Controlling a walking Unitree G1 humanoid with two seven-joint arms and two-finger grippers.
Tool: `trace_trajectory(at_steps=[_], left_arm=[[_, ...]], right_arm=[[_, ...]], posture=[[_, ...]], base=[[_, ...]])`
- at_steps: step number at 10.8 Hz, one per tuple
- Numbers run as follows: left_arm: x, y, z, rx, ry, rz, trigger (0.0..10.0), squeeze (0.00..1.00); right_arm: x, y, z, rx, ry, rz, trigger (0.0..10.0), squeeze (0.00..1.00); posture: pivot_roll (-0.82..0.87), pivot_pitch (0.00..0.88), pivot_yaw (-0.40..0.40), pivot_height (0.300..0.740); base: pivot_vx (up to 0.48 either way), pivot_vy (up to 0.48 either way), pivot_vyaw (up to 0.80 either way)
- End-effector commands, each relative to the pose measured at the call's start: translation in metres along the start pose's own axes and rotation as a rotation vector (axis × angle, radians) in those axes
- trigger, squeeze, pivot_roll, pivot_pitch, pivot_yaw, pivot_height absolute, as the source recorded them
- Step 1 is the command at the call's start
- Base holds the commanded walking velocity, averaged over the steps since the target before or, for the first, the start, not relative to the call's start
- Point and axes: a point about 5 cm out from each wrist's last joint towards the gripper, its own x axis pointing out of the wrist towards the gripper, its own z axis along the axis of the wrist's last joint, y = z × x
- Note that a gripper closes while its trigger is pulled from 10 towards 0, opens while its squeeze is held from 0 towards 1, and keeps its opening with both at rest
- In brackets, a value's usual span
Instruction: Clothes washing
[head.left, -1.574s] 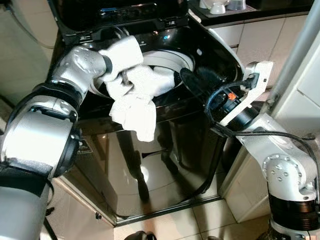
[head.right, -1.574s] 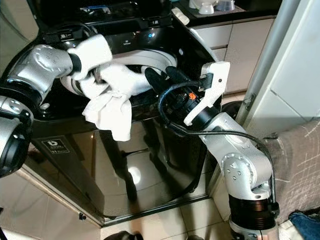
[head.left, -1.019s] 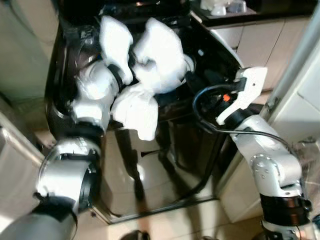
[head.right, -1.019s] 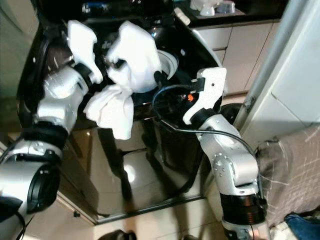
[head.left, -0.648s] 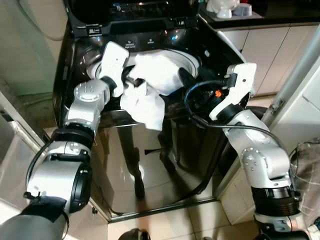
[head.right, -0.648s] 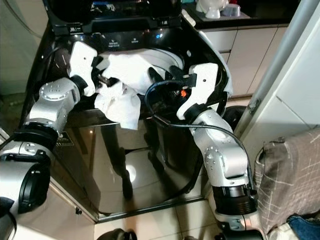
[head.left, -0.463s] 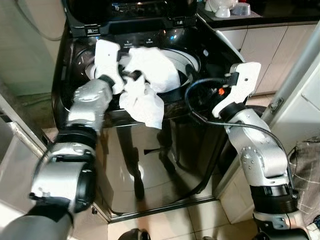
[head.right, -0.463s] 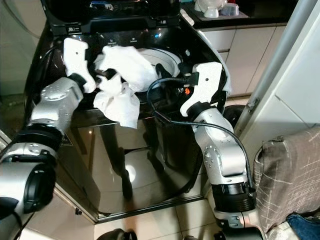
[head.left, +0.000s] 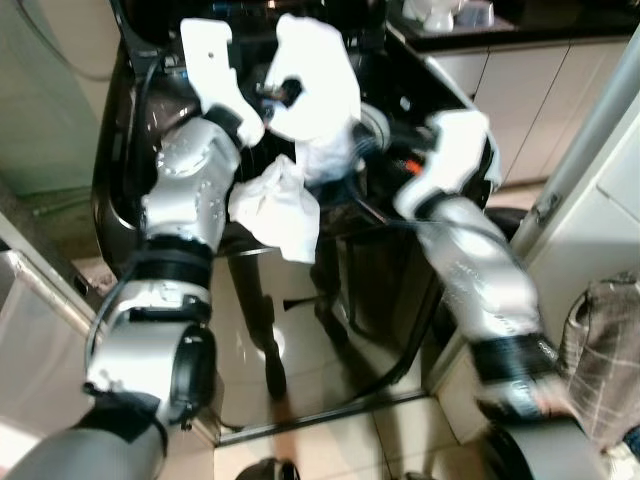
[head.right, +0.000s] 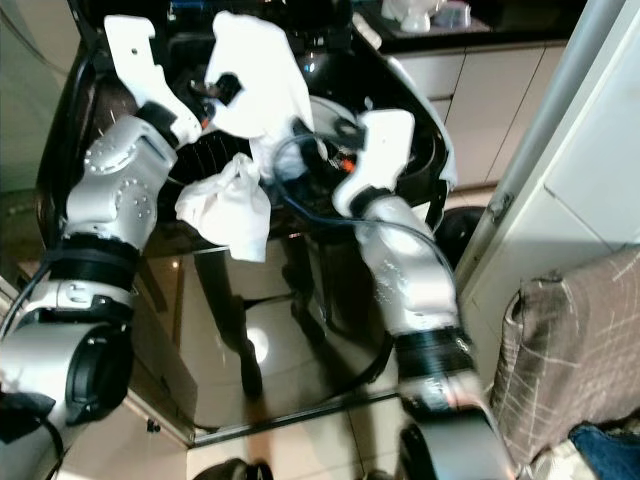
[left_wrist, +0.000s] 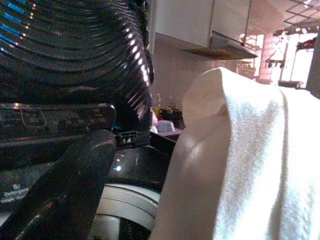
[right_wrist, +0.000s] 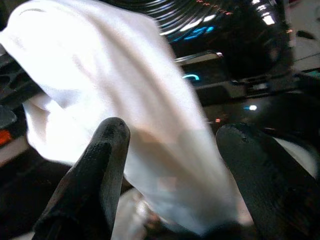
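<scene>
Left pincer (head.left: 275, 92) is raised above the open top of the black washing machine (head.left: 330, 290), open, with a white towel (head.left: 310, 80) over one finger. One black finger (left_wrist: 65, 185) shows in the left wrist view with a gap between it and the towel; the second finger is hidden behind the cloth. The upper part of the towel bunches over the pincer, and a lower fold (head.left: 275, 210) hangs down against the machine's glossy front panel. Whether that fold touches the panel cannot be determined.

Right pincer (right_wrist: 172, 170) is spread wide, its two fingers apart on either side of the towel in the right wrist view. The cloth passes between them, but no contact with either finger can be confirmed. In the head views the right arm (head.left: 480, 270) is blurred and its pincer shows beside the towel at the drum opening.

Raised lid (left_wrist: 70, 45) of the machine shows ribbed and dark, cut off at the frame edge. The drum opening is largely covered by the towel and both arms. A tabletop (head.left: 520, 35) beside the machine carries white items too small to identify. A checked cushion (head.right: 570, 340) sits at the right, partly cut off.
</scene>
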Motion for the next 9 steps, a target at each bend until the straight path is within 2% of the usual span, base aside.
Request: trace_trajectory(at_steps=[1, 3, 5, 6, 7, 8, 9], left_arm=[[0.0, -0.002, 0.008, -0.015, -0.03, -0.008, 10.0, 0.0], [-0.002, -0.013, 0.009, -0.032, -0.023, -0.061, 10.0, 0.0], [-0.005, -0.024, 0.01, -0.044, -0.003, -0.118, 10.0, 0.0], [-0.009, -0.033, 0.008, -0.025, 0.039, -0.179, 10.0, 0.0], [-0.015, -0.039, 0.003, 0.031, 0.105, -0.241, 10.0, 0.0], [-0.027, -0.04, -0.01, 0.099, 0.225, -0.296, 10.0, 0.0], [-0.044, -0.033, -0.028, 0.195, 0.371, -0.322, 10.0, 0.0]], right_arm=[[0.005, 0.001, -0.002, -0.012, 0.001, 0.005, 10.0, 0.0], [0.026, 0.005, -0.002, 0.003, -0.01, -0.009, 10.0, 0.0], [0.043, -0.007, -0.001, -0.078, 0.014, -0.09, 10.0, 0.0], [0.049, -0.016, 0.005, -0.152, 0.022, -0.143, 10.0, 0.0], [0.052, -0.023, 0.014, -0.236, 0.011, -0.188, 10.0, 0.0], [0.053, -0.034, 0.02, -0.266, 0.016, -0.242, 10.0, 0.0], [0.053, -0.041, 0.024, -0.3, 0.02, -0.276, 10.0, 0.0]], posture=[[-0.14, 0.0, 0.06, 0.74], [-0.13, 0.0, 0.053, 0.74], [-0.12, 0.0, 0.053, 0.74], [-0.11, 0.0, 0.051, 0.74], [-0.11, 0.0, 0.051, 0.74], [-0.11, 0.0, 0.049, 0.74], [-0.1, 0.0, 0.048, 0.74]], base=[[0.0, 0.0, 0.0], [0.0, 0.0, 0.0], [0.0, 0.0, 0.0], [0.0, 0.0, 0.0], [0.0, 0.0, 0.0], [0.0, 0.0, 0.0], [0.0, 0.0, 0.0]])
